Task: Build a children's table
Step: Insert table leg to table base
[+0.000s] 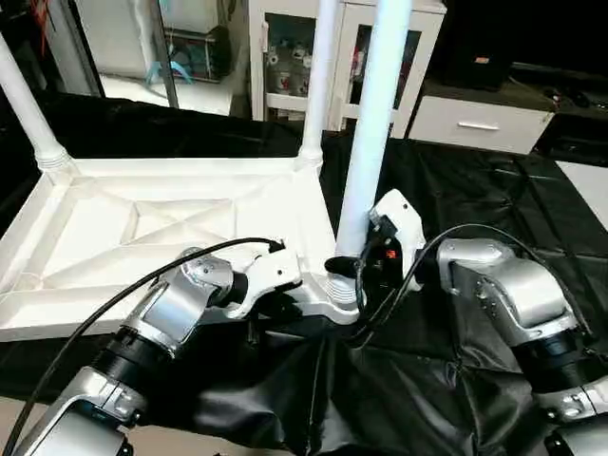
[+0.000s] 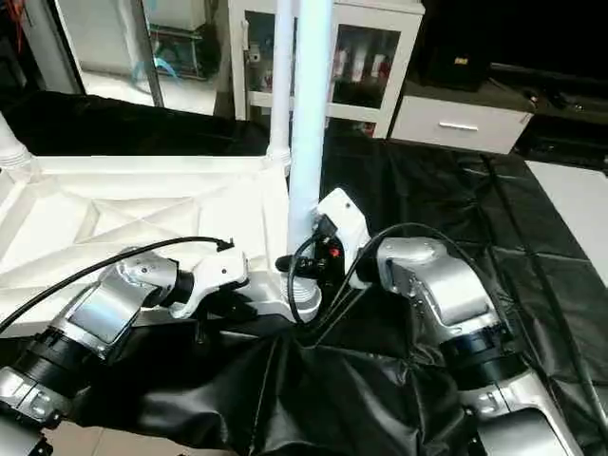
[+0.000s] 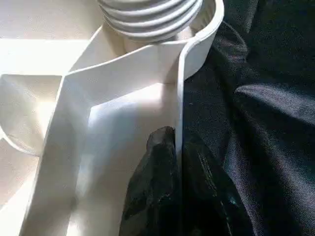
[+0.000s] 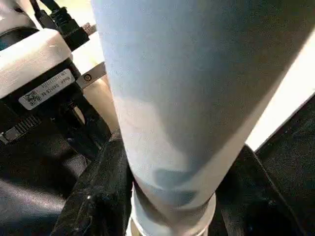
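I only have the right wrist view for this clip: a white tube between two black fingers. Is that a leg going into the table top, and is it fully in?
Observer: It is a leg. The right gripper clasps the near leg upright at a corner socket of the upturned table top. Its threads show above the socket, so it is not fully in.
Operator: What is the other arm doing?
Observer: The left gripper pinches the top's thin edge wall beside that socket.
Operator: Any other legs up?
Observer: Yes, the far left leg and the far right leg stand in the far corners.
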Motion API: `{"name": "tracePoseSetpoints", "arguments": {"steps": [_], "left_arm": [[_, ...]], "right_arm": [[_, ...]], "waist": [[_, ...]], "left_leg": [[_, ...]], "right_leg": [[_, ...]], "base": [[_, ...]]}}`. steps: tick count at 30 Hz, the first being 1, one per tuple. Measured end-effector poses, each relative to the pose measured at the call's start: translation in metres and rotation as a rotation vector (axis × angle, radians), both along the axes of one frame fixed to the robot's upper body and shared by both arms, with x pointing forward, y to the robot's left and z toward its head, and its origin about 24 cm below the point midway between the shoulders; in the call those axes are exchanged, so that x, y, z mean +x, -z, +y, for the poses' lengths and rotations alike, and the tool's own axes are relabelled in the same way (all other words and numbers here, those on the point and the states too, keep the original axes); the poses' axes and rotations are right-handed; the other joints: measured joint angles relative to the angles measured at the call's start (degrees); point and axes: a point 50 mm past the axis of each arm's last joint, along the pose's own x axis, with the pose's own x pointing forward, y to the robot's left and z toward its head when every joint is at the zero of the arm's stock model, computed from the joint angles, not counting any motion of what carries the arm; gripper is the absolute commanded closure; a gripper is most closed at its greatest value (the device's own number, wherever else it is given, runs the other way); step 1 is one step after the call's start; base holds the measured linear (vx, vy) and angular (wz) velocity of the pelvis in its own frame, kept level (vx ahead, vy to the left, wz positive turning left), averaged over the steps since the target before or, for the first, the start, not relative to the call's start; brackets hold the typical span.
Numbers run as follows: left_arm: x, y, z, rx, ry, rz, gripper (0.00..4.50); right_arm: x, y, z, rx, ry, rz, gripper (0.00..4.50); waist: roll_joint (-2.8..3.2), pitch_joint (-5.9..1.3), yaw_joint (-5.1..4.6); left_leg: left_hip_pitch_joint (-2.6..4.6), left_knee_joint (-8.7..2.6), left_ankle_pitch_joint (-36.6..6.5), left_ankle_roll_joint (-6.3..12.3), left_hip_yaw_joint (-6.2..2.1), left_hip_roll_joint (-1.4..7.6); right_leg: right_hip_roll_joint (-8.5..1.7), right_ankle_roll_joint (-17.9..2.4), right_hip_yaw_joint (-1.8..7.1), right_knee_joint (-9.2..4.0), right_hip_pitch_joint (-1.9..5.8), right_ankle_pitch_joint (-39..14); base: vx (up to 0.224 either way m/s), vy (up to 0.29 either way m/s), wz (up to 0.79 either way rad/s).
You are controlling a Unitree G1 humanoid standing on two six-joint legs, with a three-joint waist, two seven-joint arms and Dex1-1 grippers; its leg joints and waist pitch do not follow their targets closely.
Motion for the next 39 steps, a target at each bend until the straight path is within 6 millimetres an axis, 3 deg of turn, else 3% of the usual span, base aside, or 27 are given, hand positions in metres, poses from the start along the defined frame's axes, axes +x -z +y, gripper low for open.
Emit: {"name": "tracePoseSetpoints", "arguments": {"steps": [21, 39], "left_arm": [[0.0, -0.001, 0.0, -0.002, 0.013, -0.009, 4.5], [0.001, 0.0, 0.001, 0.001, 0.013, -0.009, 4.5]], "right_arm": [[-0.01, -0.002, -0.012, 0.032, 0.017, 0.04, 2.62], [-0.004, 0.007, -0.005, 0.039, 0.038, 0.038, 2.62]], "waist": [[0.0, 0.02, 0.16], [0.02, 0.03, 0.03]], "left_leg": [[0.0, -0.17, 0.0, -0.04, 0.02, -0.01], [0.14, -0.2, 0.0, -0.08, 0.01, 0.0]], "right_leg": [[0.0, 0.0, 0.0, -0.04, -0.04, 0.0], [0.01, 0.0, 0.0, -0.03, 0.01, 0.0]], "base": [[0.0, 0.0, 0.0], [0.0, 0.0, 0.0]]}}
